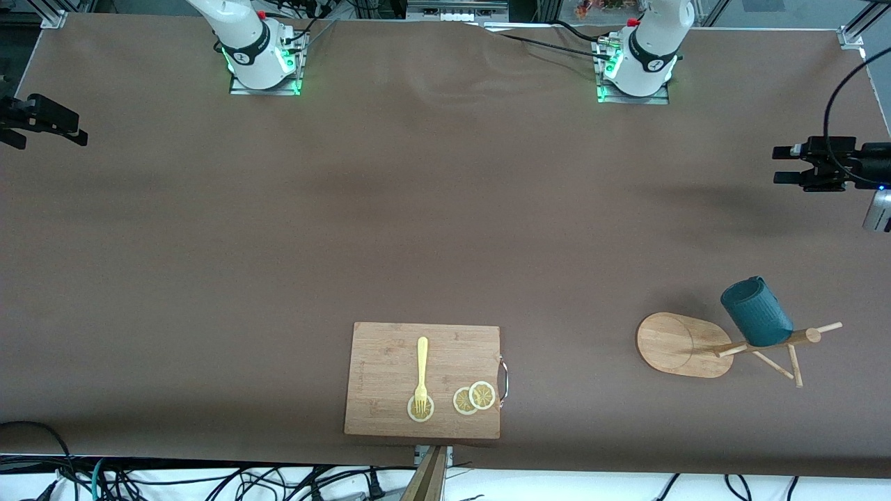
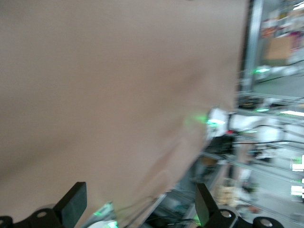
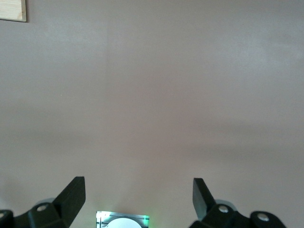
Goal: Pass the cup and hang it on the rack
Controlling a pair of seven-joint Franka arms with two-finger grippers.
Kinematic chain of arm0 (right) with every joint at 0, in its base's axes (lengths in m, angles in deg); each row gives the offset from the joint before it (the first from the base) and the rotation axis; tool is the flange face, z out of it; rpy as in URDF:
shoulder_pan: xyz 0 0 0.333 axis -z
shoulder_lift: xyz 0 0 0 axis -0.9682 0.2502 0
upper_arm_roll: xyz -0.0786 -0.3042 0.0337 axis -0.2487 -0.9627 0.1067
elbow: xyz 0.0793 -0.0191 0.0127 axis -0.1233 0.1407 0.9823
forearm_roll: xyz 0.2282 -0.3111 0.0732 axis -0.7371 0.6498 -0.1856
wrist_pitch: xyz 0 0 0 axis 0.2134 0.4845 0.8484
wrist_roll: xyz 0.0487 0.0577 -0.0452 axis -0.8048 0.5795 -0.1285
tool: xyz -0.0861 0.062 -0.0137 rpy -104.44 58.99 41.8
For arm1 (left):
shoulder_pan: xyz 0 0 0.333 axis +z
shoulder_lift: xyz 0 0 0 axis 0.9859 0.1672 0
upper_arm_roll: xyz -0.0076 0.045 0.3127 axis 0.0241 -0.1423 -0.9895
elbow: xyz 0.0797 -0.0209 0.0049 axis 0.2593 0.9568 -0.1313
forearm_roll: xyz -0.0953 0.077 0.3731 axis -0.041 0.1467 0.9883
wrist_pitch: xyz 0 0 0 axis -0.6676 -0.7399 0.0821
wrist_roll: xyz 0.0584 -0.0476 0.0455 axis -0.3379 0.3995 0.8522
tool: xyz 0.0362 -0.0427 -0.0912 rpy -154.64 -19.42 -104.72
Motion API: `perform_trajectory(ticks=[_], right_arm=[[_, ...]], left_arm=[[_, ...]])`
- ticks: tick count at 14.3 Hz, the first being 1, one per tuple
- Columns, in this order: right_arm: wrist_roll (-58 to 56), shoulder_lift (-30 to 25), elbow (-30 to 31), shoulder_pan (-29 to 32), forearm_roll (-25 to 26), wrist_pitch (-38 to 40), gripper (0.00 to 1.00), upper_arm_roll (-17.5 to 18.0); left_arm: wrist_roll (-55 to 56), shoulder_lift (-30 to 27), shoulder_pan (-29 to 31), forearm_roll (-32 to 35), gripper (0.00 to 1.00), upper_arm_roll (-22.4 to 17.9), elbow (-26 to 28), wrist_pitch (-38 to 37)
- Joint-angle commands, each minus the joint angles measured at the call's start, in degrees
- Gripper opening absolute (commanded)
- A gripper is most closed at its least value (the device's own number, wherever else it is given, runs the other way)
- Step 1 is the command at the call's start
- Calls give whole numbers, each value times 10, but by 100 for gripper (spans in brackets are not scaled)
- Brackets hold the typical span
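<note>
The right gripper (image 1: 14,129) hangs in the air at the right arm's end of the brown surface (image 1: 445,229), over bare cloth. Its 2 fingers (image 3: 71,194) stand well apart with nothing between them, and the right wrist view shows cloth below plus 1 corner of the cutting board (image 3: 13,10) and part of an arm's base.

Toward the middle of the surface, close to the front camera's edge, lies the rectangular bamboo cutting board (image 1: 390,348) with a metal handle (image 1: 504,379) on the side facing the left arm's end. On it rests a yellow fork (image 1: 421,372), its tines on 1 lemon slice (image 1: 420,410). 2 more lemon slices (image 1: 474,398) overlap each other beside it, near the handle.

Further toward the left arm's end stands the bamboo mug rack (image 1: 686,344) with its oval base on the surface and thin pegs (image 1: 783,365) spreading from its post. The dark teal ribbed cup (image 1: 756,312) hangs on the rack, mouth facing away from the post, clear of both grippers.

The left gripper (image 1: 800,167) is in the air at the left arm's end of the surface, over bare cloth. Its fingers (image 2: 73,202) are spread wide and hold nothing.
</note>
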Motion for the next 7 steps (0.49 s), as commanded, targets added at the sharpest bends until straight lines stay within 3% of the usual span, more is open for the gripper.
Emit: perform_trajectory(ticks=[1,7], right_arm=[[3,-3,-2,-4,-1,6,100,-5],[3,-3,-2,-3,-1,6,100,-6]], left_arm=[[48,-46,-71,72,100,-6,10,61],[210,-53,-195,230,100,-2,-80,93]])
